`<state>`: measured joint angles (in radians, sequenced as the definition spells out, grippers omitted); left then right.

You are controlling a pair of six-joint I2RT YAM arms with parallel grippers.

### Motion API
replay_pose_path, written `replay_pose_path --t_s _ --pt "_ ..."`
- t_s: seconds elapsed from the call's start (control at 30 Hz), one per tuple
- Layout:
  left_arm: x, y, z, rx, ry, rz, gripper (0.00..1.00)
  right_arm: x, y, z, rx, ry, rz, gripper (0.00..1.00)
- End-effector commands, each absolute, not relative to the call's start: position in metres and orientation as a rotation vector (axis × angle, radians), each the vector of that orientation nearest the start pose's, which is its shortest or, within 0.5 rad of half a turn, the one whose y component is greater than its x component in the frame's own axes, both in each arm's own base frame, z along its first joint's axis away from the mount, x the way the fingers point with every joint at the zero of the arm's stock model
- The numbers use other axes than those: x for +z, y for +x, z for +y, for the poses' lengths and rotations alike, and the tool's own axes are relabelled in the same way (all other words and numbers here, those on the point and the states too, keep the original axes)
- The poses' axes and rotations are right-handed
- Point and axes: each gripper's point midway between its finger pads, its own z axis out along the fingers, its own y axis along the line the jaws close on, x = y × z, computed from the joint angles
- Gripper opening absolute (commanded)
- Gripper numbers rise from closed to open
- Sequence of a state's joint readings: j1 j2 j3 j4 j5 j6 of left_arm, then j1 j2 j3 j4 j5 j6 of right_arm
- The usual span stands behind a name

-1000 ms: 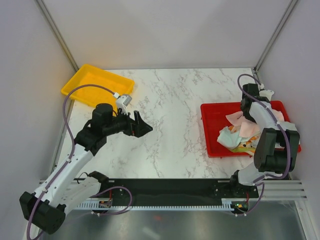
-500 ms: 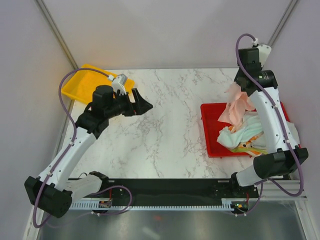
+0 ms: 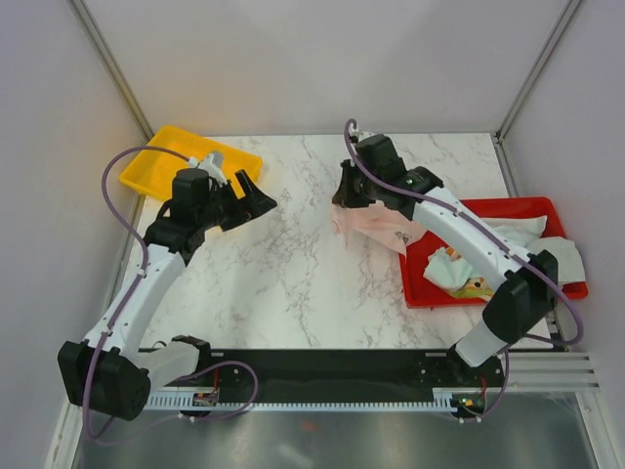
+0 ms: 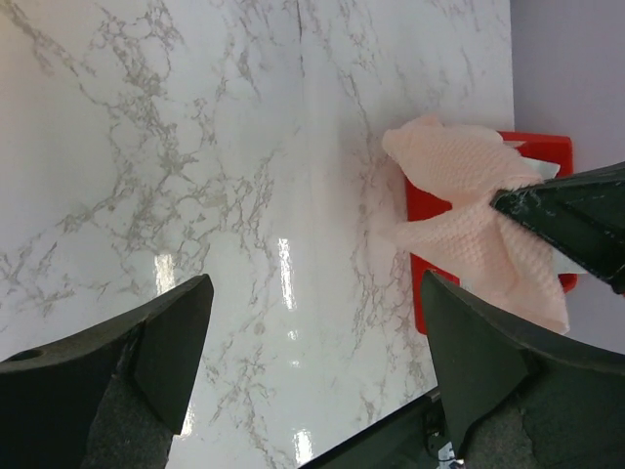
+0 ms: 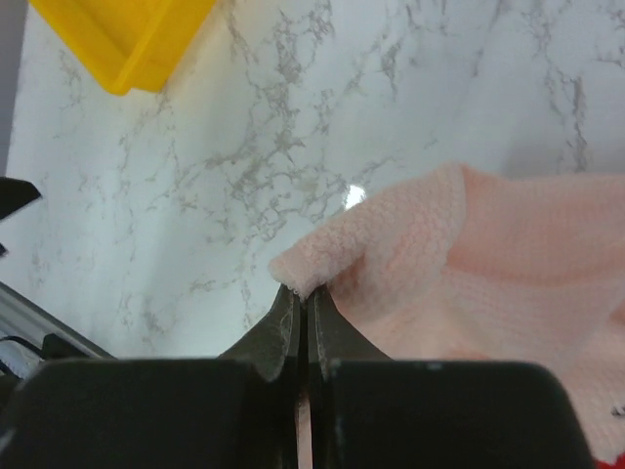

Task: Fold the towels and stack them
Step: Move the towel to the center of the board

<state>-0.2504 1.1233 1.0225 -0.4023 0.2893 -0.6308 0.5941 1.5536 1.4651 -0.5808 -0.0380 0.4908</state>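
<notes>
My right gripper [image 3: 341,199] is shut on a corner of a pale pink towel [image 3: 376,225] and holds it over the table's middle, left of the red tray [image 3: 420,293]. The pinched edge shows in the right wrist view [image 5: 303,278], with the towel [image 5: 488,274] hanging to the right. The pink towel also shows in the left wrist view [image 4: 469,205]. Other towels, mint green [image 3: 444,269], cream with orange print [image 3: 469,286] and grey [image 3: 569,256], lie crumpled in the red tray. My left gripper [image 3: 256,195] is open and empty above the left part of the table.
A yellow tray [image 3: 156,161] stands at the back left corner, also in the right wrist view [image 5: 127,39]. The marble table [image 3: 293,283] has grey walls on three sides. A black rail runs along the front edge.
My right gripper has lifted the pink towel out of the red tray and carried it left over the table. My left gripper has moved a little back and left, staying open.
</notes>
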Motion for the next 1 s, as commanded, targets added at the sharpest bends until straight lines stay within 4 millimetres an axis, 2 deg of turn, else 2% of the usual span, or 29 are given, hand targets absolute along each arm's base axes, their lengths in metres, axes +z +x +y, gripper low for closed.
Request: replay_pose_path --t_s 0.0,0.07,0.1,0.17,0.2,0.23,0.27,0.33,0.37,0.4,0.43,0.47,0.5,0.53,0.57,0.6,0.63,0.67,0.7,0.73,0.77,0.8,0.83,0.9,0.93,0.97 --pt "0.257 0.316 -0.145 -0.825 -0.295 2.096 0.94 0.349 0.380 0.293 0.765 -0.162 2.003 0.00" --pt "0.269 0.316 -0.145 -0.828 -0.262 2.070 0.94 0.364 0.388 0.297 0.744 -0.191 1.995 0.00" --pt "0.281 0.316 -0.146 -0.833 -0.239 2.045 0.94 0.405 0.389 0.298 0.774 -0.194 1.913 0.00" --pt "0.293 0.316 -0.144 -0.819 -0.224 2.019 0.94 0.411 0.392 0.305 0.804 -0.188 1.930 0.00" --pt "0.304 0.317 -0.142 -0.812 -0.220 1.991 0.95 0.436 0.389 0.308 0.847 -0.186 1.880 0.00" --pt "0.309 0.318 -0.141 -0.807 -0.211 1.978 0.95 0.439 0.389 0.312 0.873 -0.188 1.881 0.00" --pt "0.313 0.318 -0.139 -0.800 -0.213 1.975 0.95 0.433 0.391 0.320 0.908 -0.188 1.903 0.00" --pt "0.323 0.319 -0.139 -0.801 -0.203 1.961 0.95 0.415 0.388 0.323 0.905 -0.186 1.951 0.00" --pt "0.322 0.318 -0.140 -0.803 -0.203 1.969 0.95 0.367 0.387 0.324 0.861 -0.179 2.057 0.00" --pt "0.319 0.316 -0.140 -0.802 -0.203 1.979 0.95 0.344 0.384 0.322 0.831 -0.176 2.097 0.00" --pt "0.317 0.313 -0.139 -0.804 -0.202 1.982 0.95 0.343 0.376 0.321 0.831 -0.176 2.070 0.00" --pt "0.311 0.311 -0.138 -0.800 -0.206 1.994 0.94 0.277 0.366 0.314 0.767 -0.173 2.196 0.00" --pt "0.295 0.307 -0.138 -0.794 -0.211 2.031 0.94 0.256 0.357 0.311 0.758 -0.178 2.224 0.00" --pt "0.290 0.303 -0.137 -0.790 -0.206 2.039 0.94 0.248 0.349 0.309 0.763 -0.184 2.211 0.00" --pt "0.281 0.301 -0.137 -0.788 -0.209 2.057 0.94 0.191 0.329 0.296 0.696 -0.188 2.326 0.00" --pt "0.262 0.296 -0.136 -0.784 -0.220 2.098 0.94 0.171 0.320 0.289 0.657 -0.185 2.353 0.00" --pt "0.253 0.292 -0.137 -0.795 -0.227 2.120 0.94 0.163 0.308 0.294 0.676 -0.218 2.338 0.00" --pt "0.237 0.288 -0.138 -0.797 -0.237 2.160 0.94 0.127 0.288 0.284 0.635 -0.244 2.412 0.00" --pt "0.229 0.285 -0.139 -0.804 -0.240 2.180 0.93 0.114 0.279 0.280 0.602 -0.255 2.433 0.00" --pt "0.222 0.283 -0.139 -0.802 -0.243 2.196 0.92 0.108 0.262 0.284 0.610 -0.295 2.445 0.00" --pt "0.210 0.279 -0.138 -0.797 -0.251 2.226 0.91 0.089 0.245 0.277 0.589 -0.318 2.491 0.00" --pt "0.204 0.279 -0.136 -0.783 -0.261 2.236 0.91 0.083 0.238 0.272 0.553 -0.303 2.496 0.01" --pt "0.200 0.278 -0.135 -0.777 -0.270 2.244 0.91 0.085 0.222 0.276 0.569 -0.331 2.491 0.01" --pt "0.188 0.275 -0.134 -0.767 -0.291 2.269 0.89 0.068 0.197 0.266 0.541 -0.328 2.548 0.05" --pt "0.185 0.274 -0.133 -0.763 -0.303 2.277 0.88 0.069 0.184 0.268 0.562 -0.320 2.563 0.09" --pt "0.176 0.270 -0.132 -0.755 -0.320 2.294 0.87 0.062 0.174 0.263 0.551 -0.321 2.587 0.26"
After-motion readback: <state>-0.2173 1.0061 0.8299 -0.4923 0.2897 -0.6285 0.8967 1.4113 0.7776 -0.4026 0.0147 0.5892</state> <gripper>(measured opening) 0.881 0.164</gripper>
